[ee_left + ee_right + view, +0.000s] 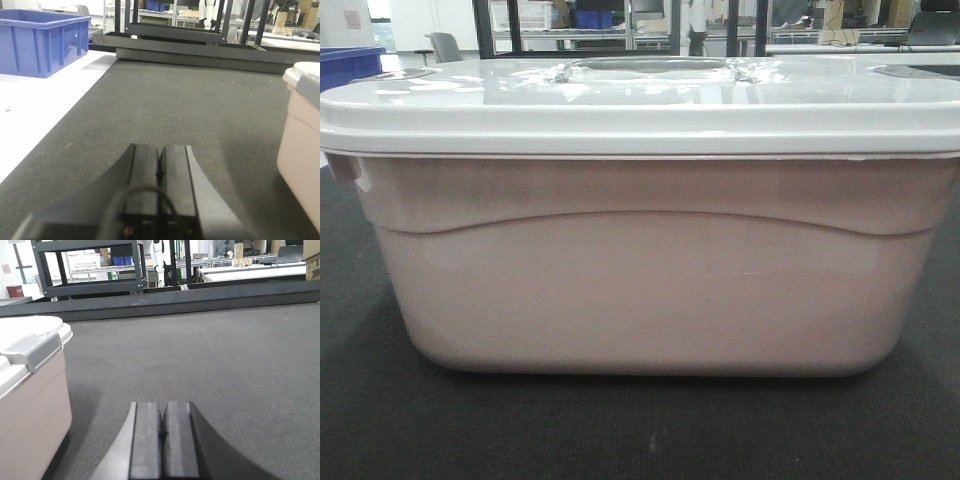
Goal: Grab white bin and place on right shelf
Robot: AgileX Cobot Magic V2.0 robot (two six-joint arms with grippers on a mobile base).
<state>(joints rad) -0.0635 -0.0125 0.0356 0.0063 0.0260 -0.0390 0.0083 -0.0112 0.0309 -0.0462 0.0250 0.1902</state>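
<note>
Front view, close up: the white bin [640, 290], upright on the dark grey mat [640, 430], with the glossy white lid [640, 100] fitted on top and a recessed handle [645, 65] in the middle of the lid.

Left pincer [159, 150]: closed, both fingers pressed together with nothing between them, low over the mat. Bin near it on the right side, not touching.

Right pincer [164, 407]: also closed and holding nothing, low over the mat. Bin on its left side, apart from it, with a grey latch [35, 351] on that end of the lid.

Well to the left of the left pincer, a blue crate [42, 42] on a white surface [30, 110]. Behind the mat, a black metal rack [90, 265].
</note>
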